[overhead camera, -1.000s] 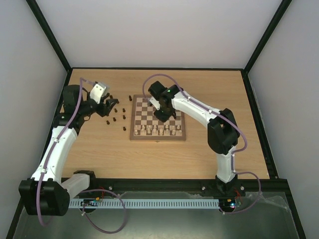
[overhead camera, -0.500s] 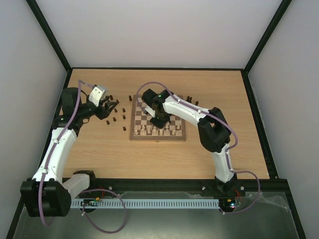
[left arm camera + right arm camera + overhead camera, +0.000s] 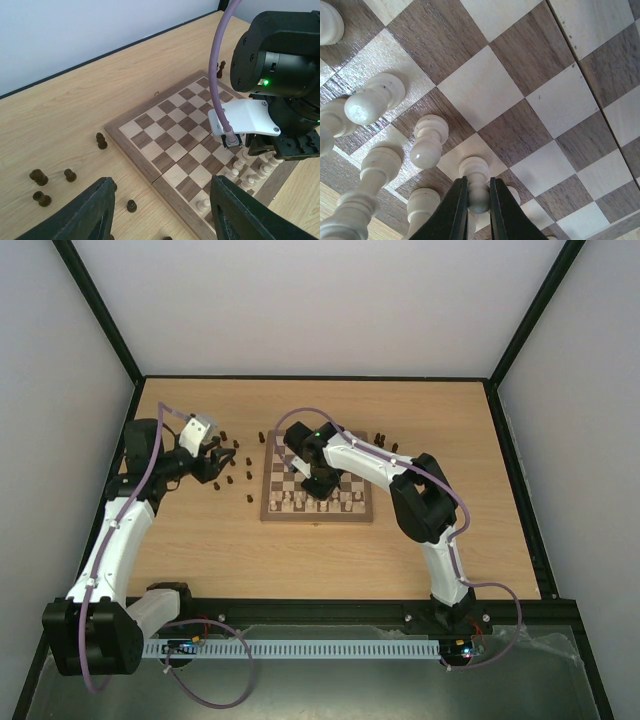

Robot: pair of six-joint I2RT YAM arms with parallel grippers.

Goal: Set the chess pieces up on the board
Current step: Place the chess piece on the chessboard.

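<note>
Since a second ago the right arm has swung from the middle of the board toward its near rows, and the right gripper (image 3: 477,186) now hangs low there, clenched on the head of a pale pawn (image 3: 474,167). The pawn's base points down at a light square of the board (image 3: 481,89); whether it already touches the wood cannot be told from the wrist view. To finish this placement well, the base should probably come down flat and centred on that square before the jaws part. The opening should be small and the lift straight up. Other pale pieces (image 3: 427,142) stand just beside the pawn on the near side, and a wide release or a sideways exit could topple them. The pawn's foot is wider than its head, but any tilt at release risks a roll. Further out, the left gripper (image 3: 162,200) hovers with its jaws apart and nothing between them. It sits above the tabletop (image 3: 60,125) left of the board, where dark pieces (image 3: 101,141) stand scattered and not yet placed.
</note>
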